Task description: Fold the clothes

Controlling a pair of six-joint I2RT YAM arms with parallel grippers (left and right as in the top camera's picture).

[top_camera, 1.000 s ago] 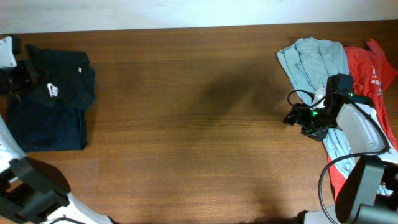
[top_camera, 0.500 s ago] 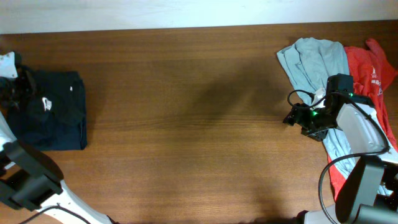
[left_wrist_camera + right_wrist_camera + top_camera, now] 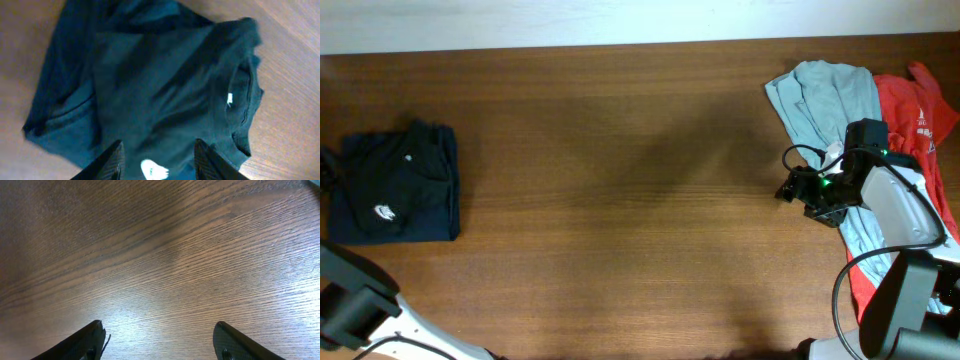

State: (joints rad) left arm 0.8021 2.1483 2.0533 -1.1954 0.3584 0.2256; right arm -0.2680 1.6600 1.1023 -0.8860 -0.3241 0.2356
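Black top [image 3: 395,185] folded, parked at left edge of bench [image 3: 620,200], out of the way I guess. Left tool [image 3: 159,150] spread above it, empty. Right tool [image 3: 159,327] spread over bare wood, beside blue-grey top [image 3: 825,95] and red top [image 3: 910,110] heaped at right edge.

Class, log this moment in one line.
left gripper: open above folded black garment | right gripper: open, empty | blue-grey garment, red garment: unfolded
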